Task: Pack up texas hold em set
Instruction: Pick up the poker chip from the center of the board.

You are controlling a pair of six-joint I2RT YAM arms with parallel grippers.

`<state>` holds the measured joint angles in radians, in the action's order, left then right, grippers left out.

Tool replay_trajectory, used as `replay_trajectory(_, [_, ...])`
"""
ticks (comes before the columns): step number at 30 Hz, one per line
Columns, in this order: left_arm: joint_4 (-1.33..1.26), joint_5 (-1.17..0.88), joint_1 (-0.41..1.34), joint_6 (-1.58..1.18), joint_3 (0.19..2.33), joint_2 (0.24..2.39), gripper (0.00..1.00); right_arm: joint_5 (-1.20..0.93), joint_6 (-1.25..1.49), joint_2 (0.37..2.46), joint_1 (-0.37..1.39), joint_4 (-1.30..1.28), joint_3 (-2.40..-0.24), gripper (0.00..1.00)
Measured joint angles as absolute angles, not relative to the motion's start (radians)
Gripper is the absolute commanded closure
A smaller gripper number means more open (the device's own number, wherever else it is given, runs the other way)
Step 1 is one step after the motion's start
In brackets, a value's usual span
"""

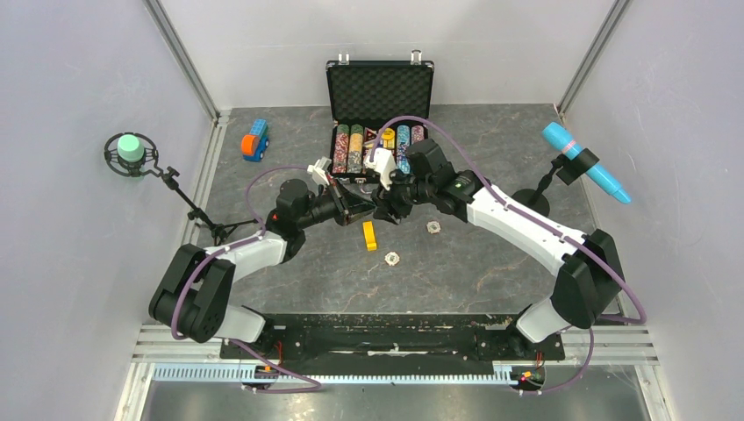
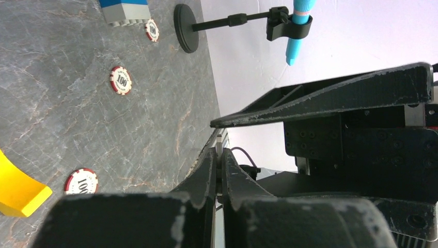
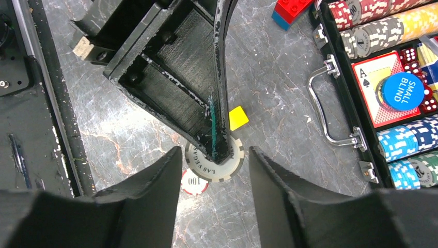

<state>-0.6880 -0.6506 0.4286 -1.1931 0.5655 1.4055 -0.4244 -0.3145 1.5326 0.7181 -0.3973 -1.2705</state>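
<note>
Now the left gripper (image 2: 221,155) pinches a grey-edged chip (image 3: 202,164) between the right gripper's (image 3: 215,152) spread, empty fingers; a red chip (image 3: 192,182) lies beneath.

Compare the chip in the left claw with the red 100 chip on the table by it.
The held chip has a grey-and-white rim; the 100 chip has a red-and-white one. The held chip is pinched in the shut left claw; the 100 chip lies loose on the table. Both are round poker chips.
</note>
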Motion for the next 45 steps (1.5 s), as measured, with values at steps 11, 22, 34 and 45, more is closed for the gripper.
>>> replay_trajectory(11, [-0.663,-0.651,0.434,-1.145,0.571,1.311,0.98,-0.399,-0.121,1.414,0.711,-0.168,-1.107,0.42])
replay_trajectory(22, [-0.607,-0.639,0.434,-1.055,0.599,1.236,0.98,-0.430,0.204,1.254,0.594,0.125,-0.968,0.48])
replay_trajectory(34, [-0.668,-0.659,0.434,-1.048,0.599,1.195,0.98,-0.664,0.592,1.262,0.500,0.429,-0.828,0.57])
replay_trajectory(45, [-0.718,-0.675,0.434,-1.048,0.600,1.195,0.98,-0.765,0.690,1.294,0.500,0.540,-0.807,0.61])
